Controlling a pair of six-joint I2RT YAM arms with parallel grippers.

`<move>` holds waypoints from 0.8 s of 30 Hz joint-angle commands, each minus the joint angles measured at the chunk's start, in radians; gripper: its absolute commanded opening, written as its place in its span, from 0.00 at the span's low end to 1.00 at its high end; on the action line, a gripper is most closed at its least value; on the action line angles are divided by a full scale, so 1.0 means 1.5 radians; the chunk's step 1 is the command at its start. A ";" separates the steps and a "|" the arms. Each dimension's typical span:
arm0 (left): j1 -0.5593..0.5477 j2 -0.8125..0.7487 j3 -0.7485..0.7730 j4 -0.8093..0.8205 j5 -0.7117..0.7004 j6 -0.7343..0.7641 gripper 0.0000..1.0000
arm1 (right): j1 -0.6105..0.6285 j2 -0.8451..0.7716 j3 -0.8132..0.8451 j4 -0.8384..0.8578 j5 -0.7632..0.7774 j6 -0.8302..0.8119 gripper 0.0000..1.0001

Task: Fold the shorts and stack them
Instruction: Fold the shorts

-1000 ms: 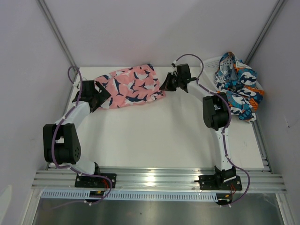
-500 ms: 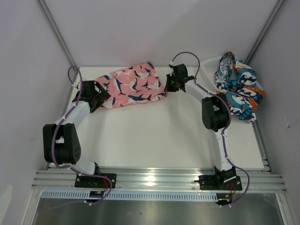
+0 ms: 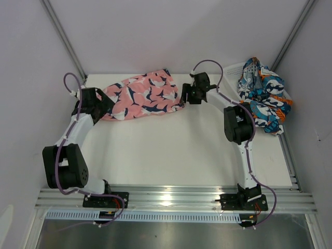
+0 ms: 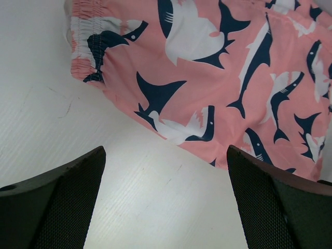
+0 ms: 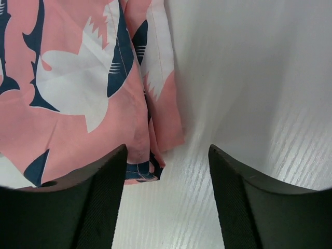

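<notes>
- The left jaws stand wide apart with nothing between them, over bare table [image 4: 155, 207], just short of the edge of the pink shorts [image 4: 233, 78].
- The right jaws also stand apart and grip nothing. A corner of the pink shorts' hem lies just beside the finger at the lower left of the right wrist view.
- The pink shorts lie spread flat at the upper middle of the overhead view, between the two arms, with the elastic waistband toward the left arm.
- The patterned shorts [image 3: 262, 98], in blue, teal, orange and white, sit heaped at the upper right on a white basket [image 3: 232, 68], spilling over its edge.
</notes>
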 commanded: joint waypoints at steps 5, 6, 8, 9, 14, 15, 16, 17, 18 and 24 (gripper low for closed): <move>0.000 -0.053 -0.025 0.020 0.012 -0.001 0.99 | -0.011 0.003 0.040 0.027 -0.066 0.026 0.71; 0.000 -0.053 -0.024 0.017 0.012 0.000 0.99 | -0.010 0.013 0.044 0.029 -0.076 0.026 0.71; 0.000 -0.053 -0.021 0.019 0.011 0.001 0.99 | -0.011 0.024 0.056 0.027 -0.085 0.028 0.71; 0.000 -0.051 -0.021 0.018 0.011 0.001 0.99 | -0.011 0.030 0.060 0.025 -0.093 0.030 0.70; 0.000 -0.047 -0.016 0.016 0.011 0.003 0.99 | -0.008 0.061 0.066 0.039 -0.108 0.037 0.69; 0.000 -0.046 -0.016 0.015 0.008 0.003 0.99 | -0.007 0.066 0.071 0.039 -0.112 0.041 0.68; 0.000 -0.046 -0.019 0.015 0.008 0.003 0.99 | -0.006 0.074 0.073 0.038 -0.112 0.043 0.68; 0.000 -0.047 -0.017 0.015 0.008 0.003 0.99 | -0.006 0.077 0.075 0.036 -0.113 0.043 0.67; 0.000 -0.046 -0.019 0.014 0.007 0.004 0.99 | -0.006 0.079 0.077 0.034 -0.112 0.043 0.64; 0.000 -0.052 -0.029 0.021 0.016 -0.001 0.99 | -0.007 0.031 0.014 0.037 -0.100 0.038 0.03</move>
